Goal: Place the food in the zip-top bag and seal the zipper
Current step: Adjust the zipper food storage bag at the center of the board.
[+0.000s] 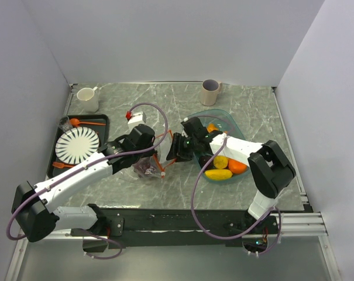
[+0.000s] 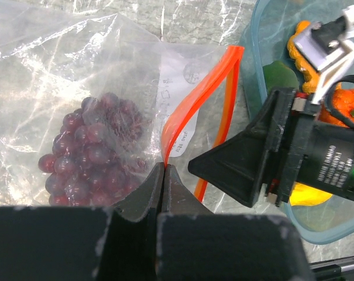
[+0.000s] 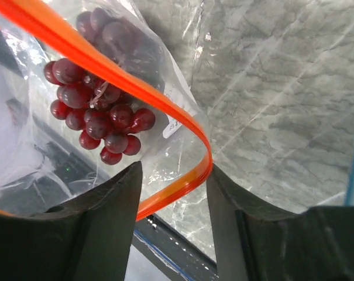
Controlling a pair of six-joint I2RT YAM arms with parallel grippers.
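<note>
The zip-top bag [image 1: 146, 170], grape bunch [image 2: 92, 152] inside, lies at nine o'clock from the teal bowl [image 1: 223, 112]. The left gripper [image 2: 163, 174] pinches its zipper [image 2: 185, 111] strip; the right gripper [image 3: 173, 171] stands spread astride that strip. The film looks light, limp and slippery, so the stiffer strip seems the surest hold.

Purple grapes [image 2: 89, 152], orange-red zipper [image 2: 191, 106]

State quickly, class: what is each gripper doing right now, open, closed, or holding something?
Left gripper: closed, pinching the zipper of the zip-top bag.
Right gripper: open, jaws either side of the zipper, not gripping it.
</note>
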